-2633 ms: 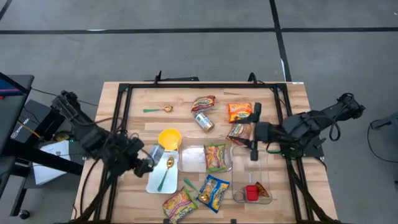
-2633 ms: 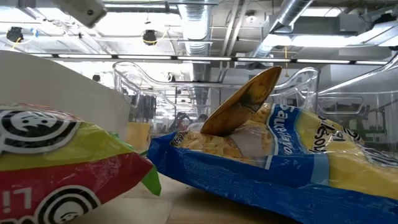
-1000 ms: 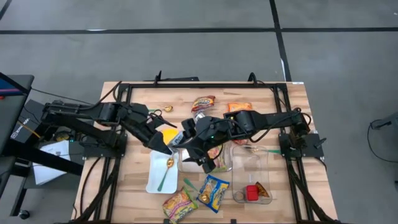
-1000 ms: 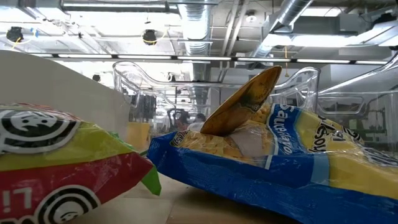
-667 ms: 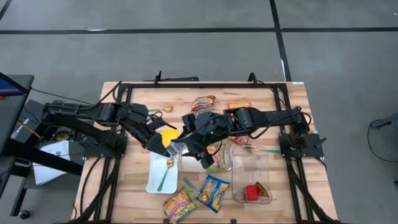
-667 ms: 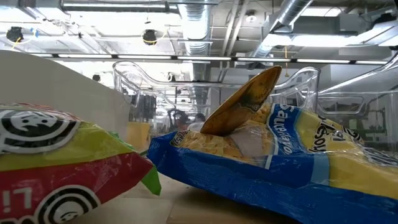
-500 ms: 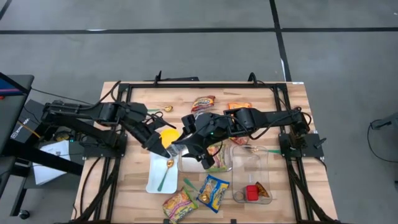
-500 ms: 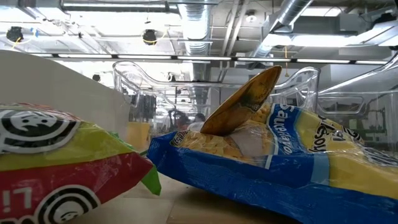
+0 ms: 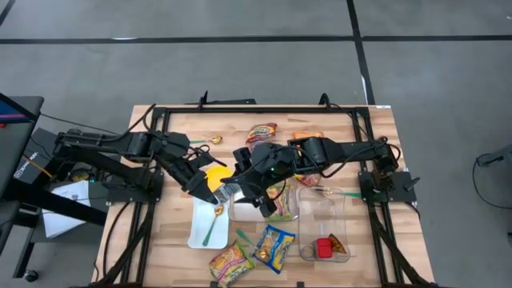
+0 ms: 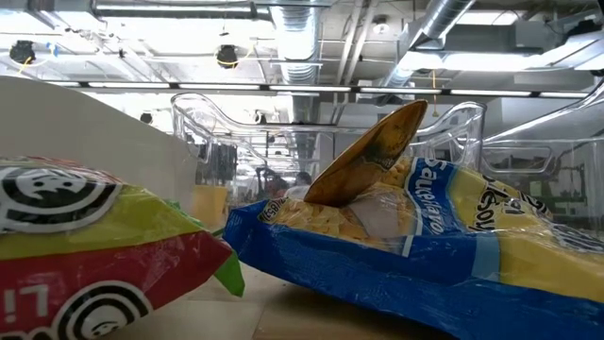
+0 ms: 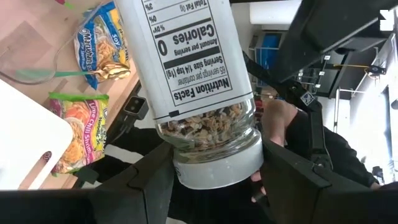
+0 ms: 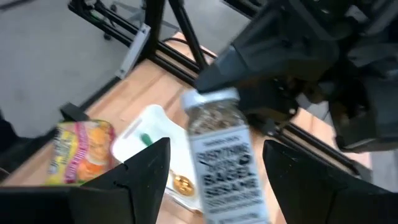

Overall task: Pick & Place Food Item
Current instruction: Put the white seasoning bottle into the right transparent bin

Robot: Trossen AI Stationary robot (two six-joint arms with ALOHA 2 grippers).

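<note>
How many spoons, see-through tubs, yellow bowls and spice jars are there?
spoons: 4
clear tubs: 2
yellow bowl: 1
spice jar: 1
Total: 8

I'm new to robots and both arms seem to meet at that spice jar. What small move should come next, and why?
Probably the right gripper should make sure of the free end. The jar hangs above the table, carried by the left gripper, so it would fall if that one let go first.
</note>
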